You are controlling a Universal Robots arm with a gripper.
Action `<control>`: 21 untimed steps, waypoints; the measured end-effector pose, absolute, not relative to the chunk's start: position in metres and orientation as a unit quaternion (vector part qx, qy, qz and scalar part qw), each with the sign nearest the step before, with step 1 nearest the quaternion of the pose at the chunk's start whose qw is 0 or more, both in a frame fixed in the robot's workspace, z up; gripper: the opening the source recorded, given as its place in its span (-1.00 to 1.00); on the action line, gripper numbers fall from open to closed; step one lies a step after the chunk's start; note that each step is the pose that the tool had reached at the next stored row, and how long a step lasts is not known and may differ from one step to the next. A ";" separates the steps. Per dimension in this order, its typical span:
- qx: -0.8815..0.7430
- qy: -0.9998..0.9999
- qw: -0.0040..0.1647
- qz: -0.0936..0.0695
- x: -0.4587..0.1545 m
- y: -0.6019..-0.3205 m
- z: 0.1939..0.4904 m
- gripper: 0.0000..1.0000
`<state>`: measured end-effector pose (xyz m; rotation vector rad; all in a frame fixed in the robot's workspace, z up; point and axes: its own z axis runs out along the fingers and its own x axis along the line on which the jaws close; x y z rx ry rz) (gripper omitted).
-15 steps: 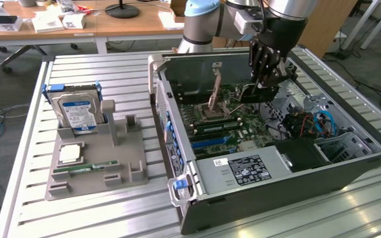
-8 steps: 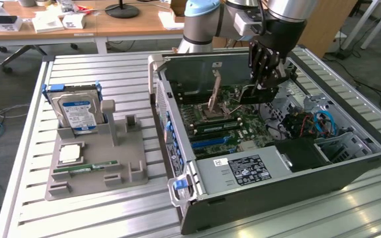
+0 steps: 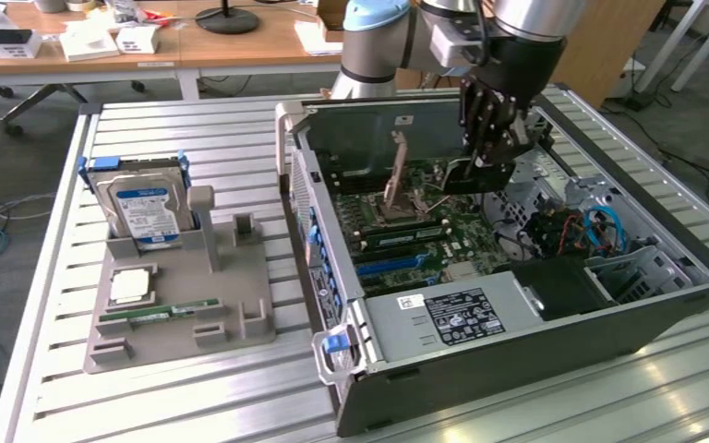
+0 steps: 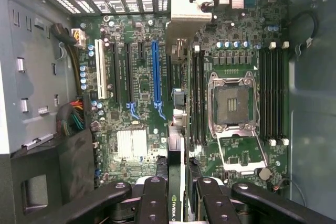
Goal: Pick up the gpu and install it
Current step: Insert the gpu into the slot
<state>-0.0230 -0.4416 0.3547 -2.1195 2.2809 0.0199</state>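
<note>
Bright, even light. The metal table (image 3: pixel 650 397) has soft glare at the exterior view's right; inside the computer case (image 3: pixel 552 346) shadows are mild.

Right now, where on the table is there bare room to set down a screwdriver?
Bare table lies at the exterior view's lower left, in front of the gray holder, and behind the hard drive toward the desks. The strip between holder and computer case is narrow. Inside the case it is crowded: the gripper holds the gpu over the motherboard.

gpu (image 4: pixel 174 206) edge-on, mostly sticking out of the claw (image 4: pixel 181 182), arm (image 3: pixel 515 18) cut off
</note>
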 end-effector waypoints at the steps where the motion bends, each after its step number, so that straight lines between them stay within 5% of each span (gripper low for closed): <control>1: -0.681 0.732 0.014 0.006 -0.024 -0.442 0.355 -0.48; 21: -0.681 0.732 0.016 0.005 -0.039 -0.442 0.355 -0.48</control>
